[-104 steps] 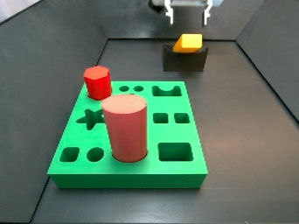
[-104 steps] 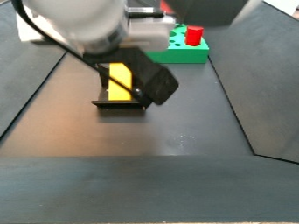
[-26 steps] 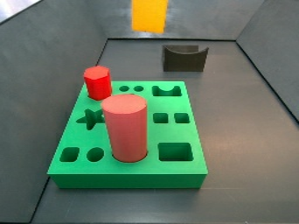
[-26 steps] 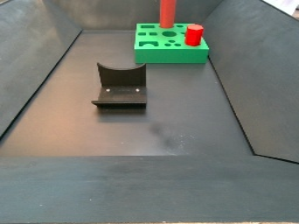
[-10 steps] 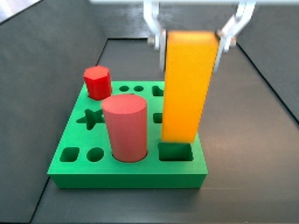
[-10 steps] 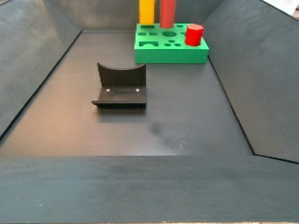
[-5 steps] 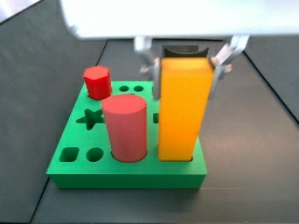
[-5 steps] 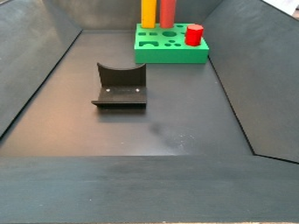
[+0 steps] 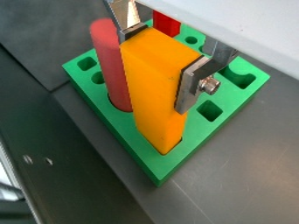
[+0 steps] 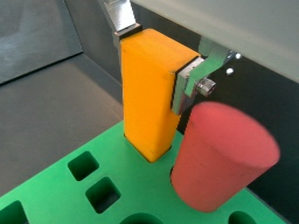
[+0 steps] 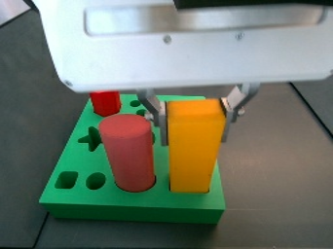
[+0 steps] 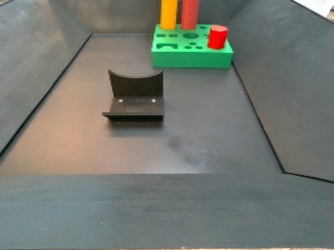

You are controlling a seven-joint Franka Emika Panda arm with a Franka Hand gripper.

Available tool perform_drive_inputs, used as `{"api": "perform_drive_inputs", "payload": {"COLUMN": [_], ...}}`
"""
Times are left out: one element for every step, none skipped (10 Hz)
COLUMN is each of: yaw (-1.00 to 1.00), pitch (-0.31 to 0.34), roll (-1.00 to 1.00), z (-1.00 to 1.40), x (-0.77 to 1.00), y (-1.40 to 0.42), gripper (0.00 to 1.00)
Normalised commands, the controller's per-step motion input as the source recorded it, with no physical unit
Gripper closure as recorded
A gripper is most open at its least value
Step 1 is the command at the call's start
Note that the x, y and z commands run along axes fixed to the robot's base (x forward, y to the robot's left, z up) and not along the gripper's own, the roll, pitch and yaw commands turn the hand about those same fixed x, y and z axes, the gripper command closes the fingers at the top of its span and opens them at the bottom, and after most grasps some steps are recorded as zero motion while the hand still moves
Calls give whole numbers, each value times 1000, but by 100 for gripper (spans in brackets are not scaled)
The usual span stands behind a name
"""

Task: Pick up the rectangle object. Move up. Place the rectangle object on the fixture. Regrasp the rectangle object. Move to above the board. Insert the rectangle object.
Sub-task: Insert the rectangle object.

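I see my claw (image 9: 163,48) clamped on the upright rectangle object (image 9: 158,92), its lower end in the board (image 9: 146,153) beside the red cylinder (image 10: 222,157).

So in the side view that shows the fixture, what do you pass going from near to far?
The fixture standing alone on the floor → the board → the rectangle object upright at the board's far side, next to the red cylinder. The gripper is out of frame there.

Fixture (image 12: 133,96) mid-floor, board (image 12: 192,49) far end, tool unseen
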Motion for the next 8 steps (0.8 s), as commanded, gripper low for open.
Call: {"api": "perform_drive_inputs", "payload": {"yaw": [111, 114, 86, 46, 23, 40, 0, 0], "pitch": [-29, -1, 0, 0, 0, 0, 10, 0], "roll": [106, 137, 153, 183, 177, -39, 0, 0], "z": [-1000, -974, -949, -883, -651, 0, 0, 0], "x": [526, 571, 549, 617, 351, -74, 0, 0], "y": [-260, -317, -346, -394, -309, 0, 0, 0], "gripper": [100, 100, 100, 100, 100, 100, 100, 100]}}
